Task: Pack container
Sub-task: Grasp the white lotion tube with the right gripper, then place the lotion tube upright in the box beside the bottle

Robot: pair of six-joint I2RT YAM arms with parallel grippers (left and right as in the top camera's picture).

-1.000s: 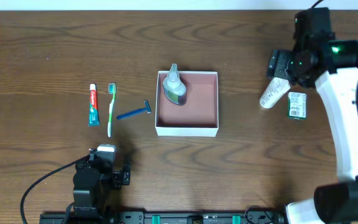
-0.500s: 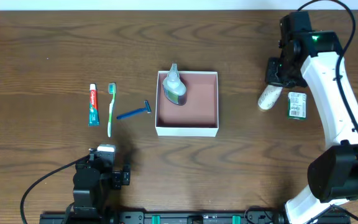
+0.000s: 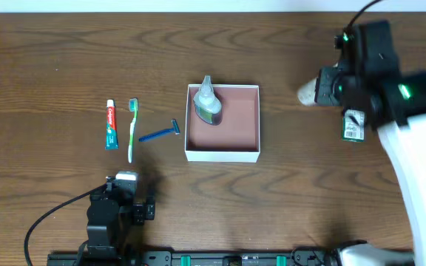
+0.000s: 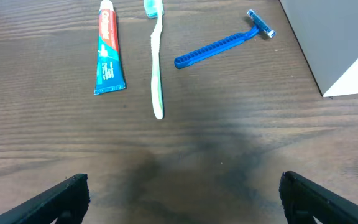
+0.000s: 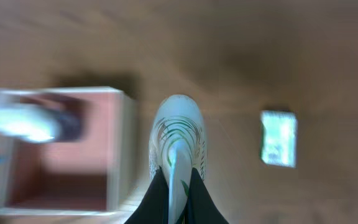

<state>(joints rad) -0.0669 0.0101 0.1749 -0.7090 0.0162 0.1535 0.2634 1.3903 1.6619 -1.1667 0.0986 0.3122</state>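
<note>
Overhead, the container (image 3: 222, 155) sits mid-desk (image 3: 287, 192), with a grey-capped bottle (image 3: 207, 103) lying in its far-left corner. Well off to its right, the right end effector (image 3: 322, 87) is clamped on a white bottle (image 3: 307, 94). The blurred right wrist view shows the dark fingers (image 5: 154, 202) pinching that bottle's near end, with a small packet (image 5: 278, 138) on the wood beyond. Left of the container lie a blue razor (image 3: 160, 134), a toothbrush (image 3: 132, 129) and a toothpaste tube (image 3: 111, 125). The left end effector (image 4: 185, 199) hangs near them with fingers spread wide, holding nothing.
</note>
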